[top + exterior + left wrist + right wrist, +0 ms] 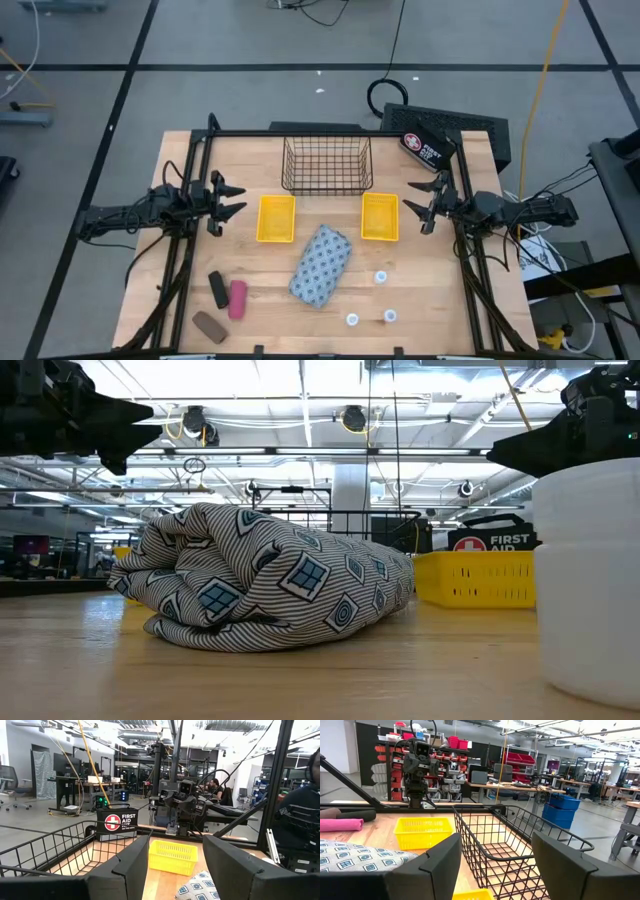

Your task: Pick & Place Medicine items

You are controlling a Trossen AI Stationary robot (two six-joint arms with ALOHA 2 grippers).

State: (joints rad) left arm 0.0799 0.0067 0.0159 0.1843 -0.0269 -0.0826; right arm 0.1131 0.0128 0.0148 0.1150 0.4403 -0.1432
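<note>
The blue-grey patterned pouch (pixel 320 263) lies flat at the table's middle and fills the low view (pixel 265 590). Three white bottles (pixel 381 277), (pixel 352 320), (pixel 390 316) stand to its right; one looms close in the low view (pixel 590 580). The black (pixel 218 289), pink (pixel 237 298) and brown (pixel 209 326) pieces lie at the near left. My left gripper (pixel 232 200) hovers open and empty at the left, beside the left yellow tray. My right gripper (pixel 420 203) hovers open and empty at the right, beside the right yellow tray. Both face each other across the table.
Two yellow trays (pixel 276 218), (pixel 379 217) sit side by side behind the pouch. A dark wire basket (pixel 327 165) stands at the far middle. A first-aid box (pixel 428 148) lies at the far right corner. Bare wood lies between the near items.
</note>
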